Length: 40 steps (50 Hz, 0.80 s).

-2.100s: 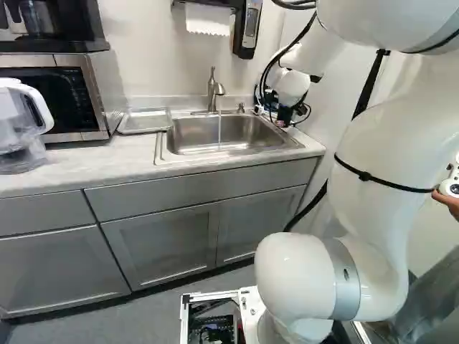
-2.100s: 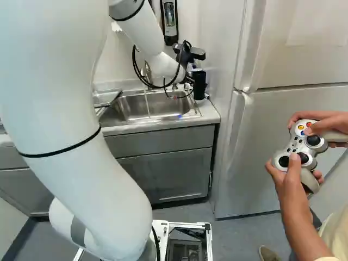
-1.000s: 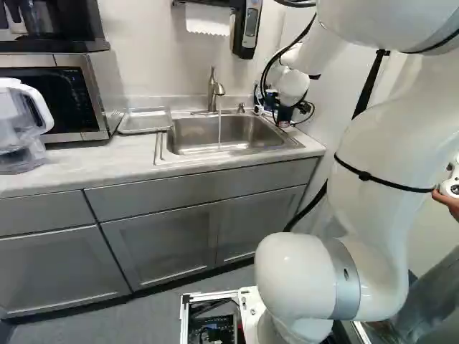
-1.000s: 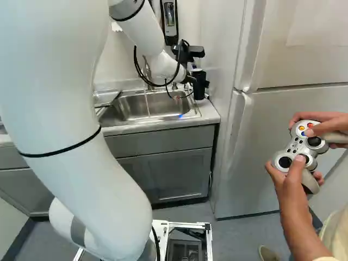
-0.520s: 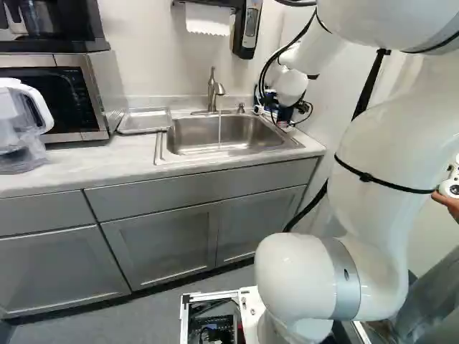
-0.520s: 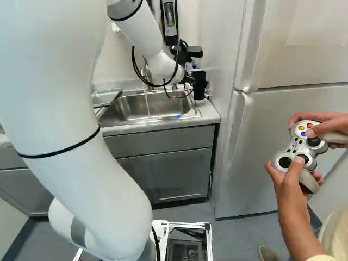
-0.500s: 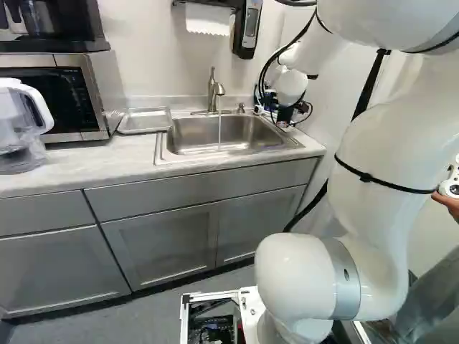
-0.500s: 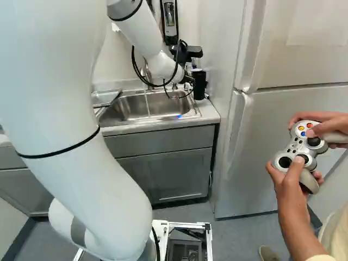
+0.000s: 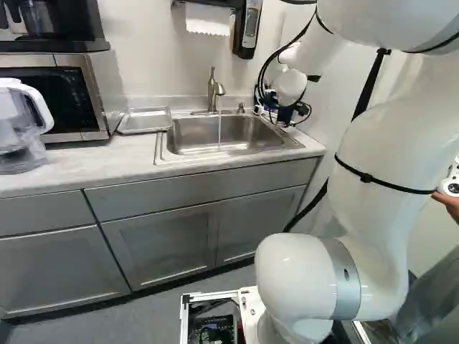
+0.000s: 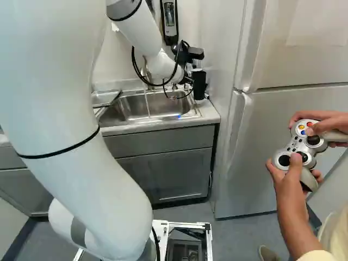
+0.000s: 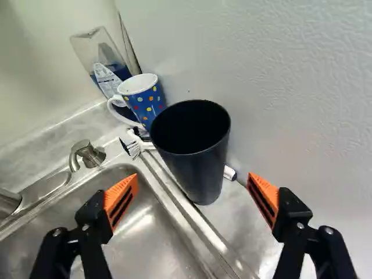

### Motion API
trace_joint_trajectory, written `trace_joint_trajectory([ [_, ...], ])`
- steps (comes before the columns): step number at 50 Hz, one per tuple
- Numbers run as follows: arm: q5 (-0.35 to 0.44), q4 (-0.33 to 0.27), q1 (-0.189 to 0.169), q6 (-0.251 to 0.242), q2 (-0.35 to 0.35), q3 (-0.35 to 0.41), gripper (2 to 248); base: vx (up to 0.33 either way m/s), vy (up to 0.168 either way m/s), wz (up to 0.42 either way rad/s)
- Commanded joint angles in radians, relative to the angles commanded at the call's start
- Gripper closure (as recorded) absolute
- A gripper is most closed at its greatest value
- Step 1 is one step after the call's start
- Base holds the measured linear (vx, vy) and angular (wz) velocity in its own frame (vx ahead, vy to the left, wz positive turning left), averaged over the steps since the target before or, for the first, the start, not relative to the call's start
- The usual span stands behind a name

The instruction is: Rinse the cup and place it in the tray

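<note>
Gripper: at the far right corner of the sink; its two fingers stand apart, orange pads facing each other, with a visible gap on either side of the cup.
Cup: dark, upright, mouth up, on the counter strip just right of the sink, ahead of the gripper and in line with the space between its fingers.
Arm: white, reaching over the counter toward the far right of the sink.
Sink: steel basin set in the counter, right of the tray.
Faucet: behind the basin, a thin stream of water falling from it.
Pump: metal, on the far edge of the sink, right of the faucet.
Tray: metal, on the counter at the left of the sink, right of the microwave.
Mug: blue with coloured dots and a white handle, beyond the cup near the far corner.
Brush: beside the mug, bristles toward the basin.
Clear container: blue in its lower part, behind the mug.
Pitcher: near left end of the counter, in front of the microwave.
Fridge: right of the counter.
</note>
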Motion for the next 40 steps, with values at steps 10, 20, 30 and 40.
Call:
trace_joint_trajectory([
  [10,0.000,0.051,0.003,0.000,-0.026,-0.028,3,0.000,0.000,0.000],
  [20,0.000,0.098,0.007,0.000,-0.059,-0.063,3,0.000,0.000,0.000],
  [30,0.000,0.107,0.005,0.000,-0.060,-0.066,3,0.000,0.000,0.000],
  [40,0.000,0.107,0.004,0.000,-0.061,-0.066,3,0.000,0.000,0.000],
])
